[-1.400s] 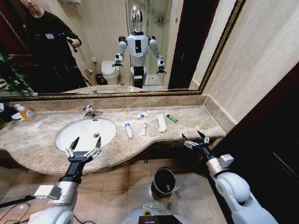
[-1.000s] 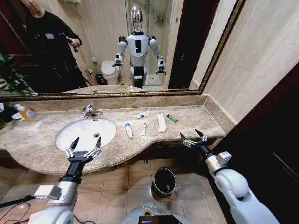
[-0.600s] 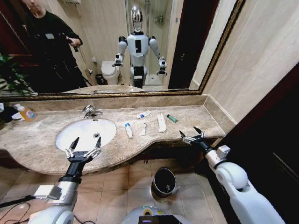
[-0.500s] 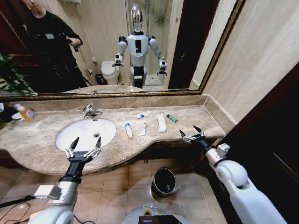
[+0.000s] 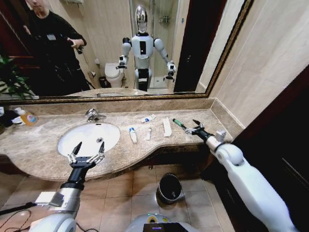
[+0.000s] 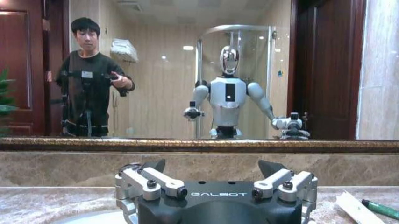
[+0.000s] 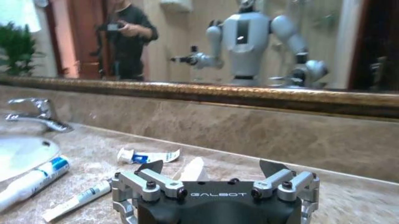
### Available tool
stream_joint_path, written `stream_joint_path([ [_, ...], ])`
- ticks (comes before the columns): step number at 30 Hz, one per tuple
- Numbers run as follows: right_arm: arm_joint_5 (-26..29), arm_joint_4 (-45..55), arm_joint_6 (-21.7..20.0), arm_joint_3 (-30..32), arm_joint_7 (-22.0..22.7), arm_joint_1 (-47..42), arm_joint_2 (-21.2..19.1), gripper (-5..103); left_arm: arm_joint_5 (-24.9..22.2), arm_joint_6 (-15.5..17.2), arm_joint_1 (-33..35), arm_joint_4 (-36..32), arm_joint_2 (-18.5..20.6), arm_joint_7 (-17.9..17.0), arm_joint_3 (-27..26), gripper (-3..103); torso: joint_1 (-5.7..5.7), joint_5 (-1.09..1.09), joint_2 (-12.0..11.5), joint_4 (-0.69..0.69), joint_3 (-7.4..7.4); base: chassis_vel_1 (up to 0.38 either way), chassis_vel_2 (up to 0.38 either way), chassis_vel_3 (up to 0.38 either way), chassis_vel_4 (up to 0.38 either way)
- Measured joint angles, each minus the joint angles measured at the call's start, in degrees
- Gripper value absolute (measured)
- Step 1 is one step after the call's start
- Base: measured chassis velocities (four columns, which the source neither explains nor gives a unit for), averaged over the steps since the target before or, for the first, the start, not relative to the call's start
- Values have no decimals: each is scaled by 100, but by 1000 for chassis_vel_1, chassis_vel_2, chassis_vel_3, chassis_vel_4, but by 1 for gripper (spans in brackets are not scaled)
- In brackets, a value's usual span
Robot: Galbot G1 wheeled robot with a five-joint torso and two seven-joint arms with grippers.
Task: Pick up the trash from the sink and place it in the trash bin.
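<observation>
The right gripper (image 5: 189, 126), fingers spread wide, is reaching for the short green tube (image 5: 178, 123) at middle right; next it needs to squeeze it

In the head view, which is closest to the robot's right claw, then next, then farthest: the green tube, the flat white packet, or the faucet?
From the right claw, open over the counter's right part:
1. Green tube, right beside the claw's tips.
2. Flat white packet, a little farther toward the sink.
3. Faucet, far off behind the sink.
</observation>
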Motion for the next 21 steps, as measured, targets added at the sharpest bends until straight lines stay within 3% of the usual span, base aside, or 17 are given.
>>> stream_joint_path([
  [4, -172, -721, -111, -595, -462, 852, 99, 100, 0, 0, 0, 0, 0, 0, 0, 100, 0, 0, 0, 2, 0, 0, 0, 0, 0],
  [12, -379, -1913, -316, -1190, -531, 1764, 566, 100, 0, 0, 0, 0, 1, 1, 0, 100, 0, 0, 0, 1, 0, 0, 0, 0, 0],
  [21, -330, -2697, -514, -1424, -531, 2212, 709, 100, 0, 0, 0, 0, 0, 1, 0, 100, 0, 0, 0, 0, 0, 0, 0, 0, 0],
])
